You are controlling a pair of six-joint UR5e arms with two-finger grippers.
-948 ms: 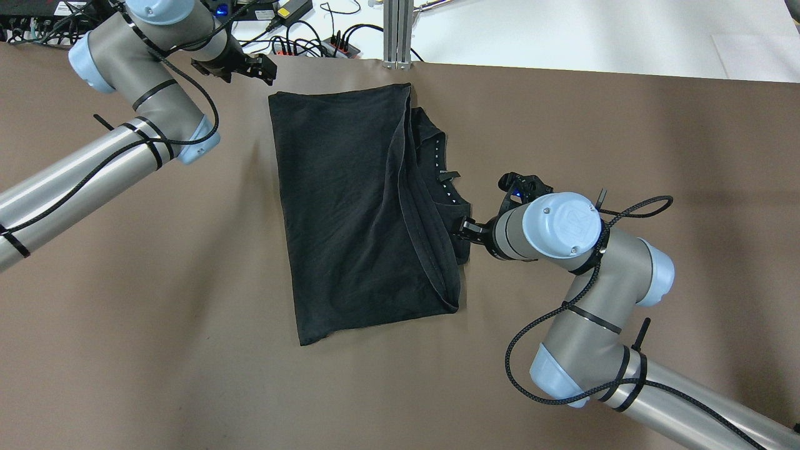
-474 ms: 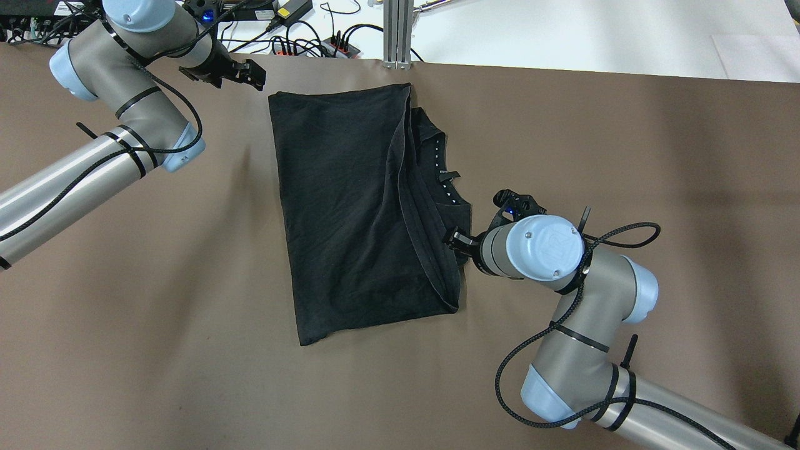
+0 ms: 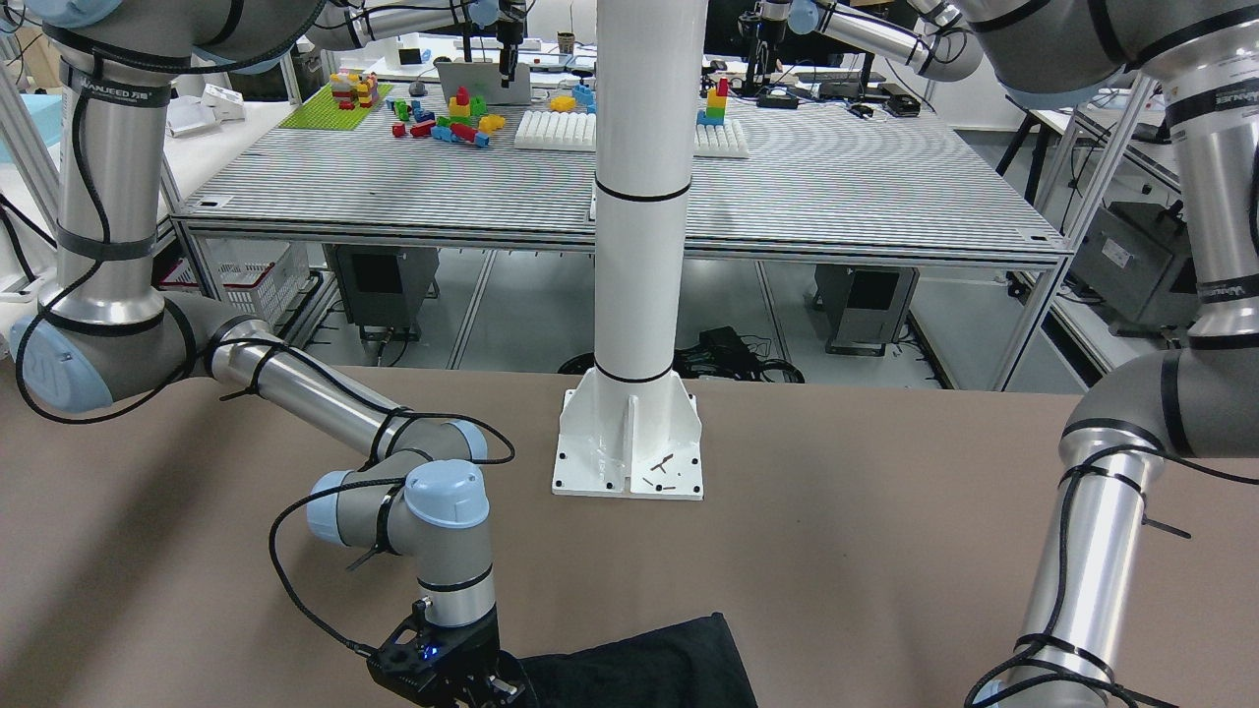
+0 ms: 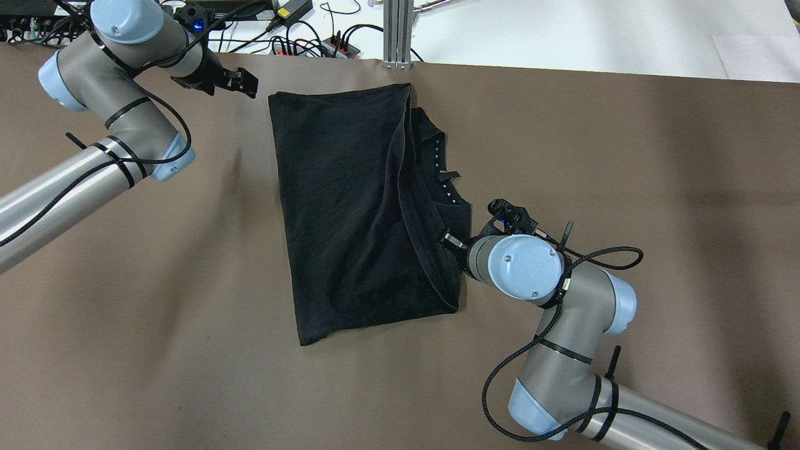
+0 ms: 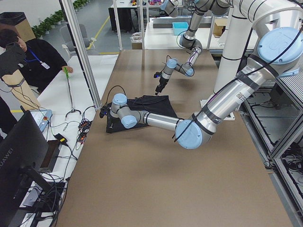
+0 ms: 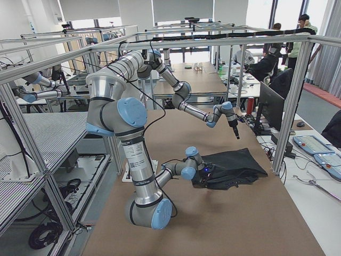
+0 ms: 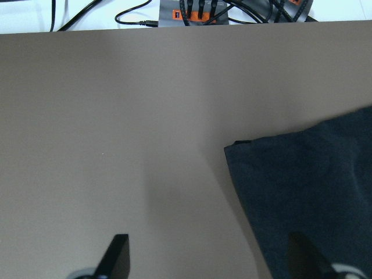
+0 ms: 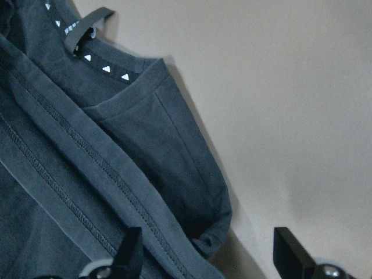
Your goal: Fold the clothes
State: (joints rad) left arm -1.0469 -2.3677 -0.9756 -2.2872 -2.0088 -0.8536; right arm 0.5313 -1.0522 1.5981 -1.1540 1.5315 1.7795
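The right arm bends low over the tabletop (image 4: 625, 156). The right gripper (image 4: 451, 240), fingers wide, straddles the right edge of the folded black clothes (image 4: 350, 206), which lie mid-table near the far edge. It has crept further inward. The left gripper (image 4: 244, 82), also wide, has drawn back from the clothes' far-left corner.

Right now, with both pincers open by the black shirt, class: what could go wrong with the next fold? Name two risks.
1. The right pincer is open over a corner of the black shirt, where hemmed layers overlap; closing there might catch only some layers and pull the fold apart.
2. The left pincer straddles the shirt's side edge short of its corner, one finger above bare table; it may grab off-corner, skewing the fold.
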